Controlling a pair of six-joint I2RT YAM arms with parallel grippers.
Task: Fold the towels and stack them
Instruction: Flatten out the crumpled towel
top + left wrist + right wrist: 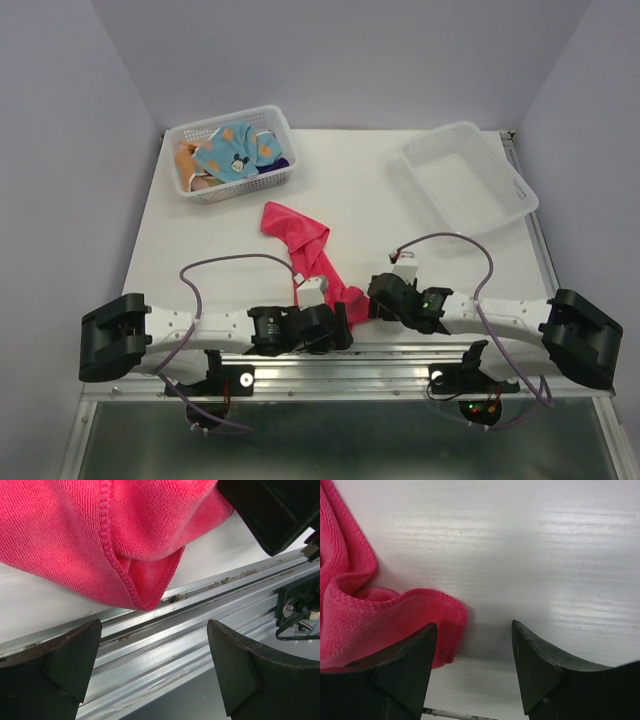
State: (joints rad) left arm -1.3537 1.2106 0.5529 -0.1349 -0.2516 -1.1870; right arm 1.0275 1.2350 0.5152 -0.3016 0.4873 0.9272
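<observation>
Since the pink towel (300, 235) lies as a crumpled strip with its long axis running from far-left to near-right, its near end lands at the worktop's (380, 190) near edge, between the two claws, and the coming move turns on that end. At far left the other towels (235, 148) are heaped in a white basket (240, 188), well apart from both arms. The left claw (154, 635) is fully released and grasps nothing. A stitched corner of the pink towel overhangs the worktop edge above the aluminium rail (200, 610), ahead of the fingers and roughly centred on their gap, not inside it. That hanging corner looks the easier pinch, since there is air under it.

The right claw (474, 627) has its jaws apart with mostly bare worktop between them. Another corner of the pink towel lies flat just in front of its left-hand finger, reaching partly into the gap, so it would likely need to shift toward the cloth before closing. Each arm is about as near to its own corner. The surface is smooth and white, giving little purchase under flat cloth. The two claws sit close together, so crowding is the risk. Beyond them the middle of the worktop offers room to spread the towel, short of the empty basket (465, 180) at far right
</observation>
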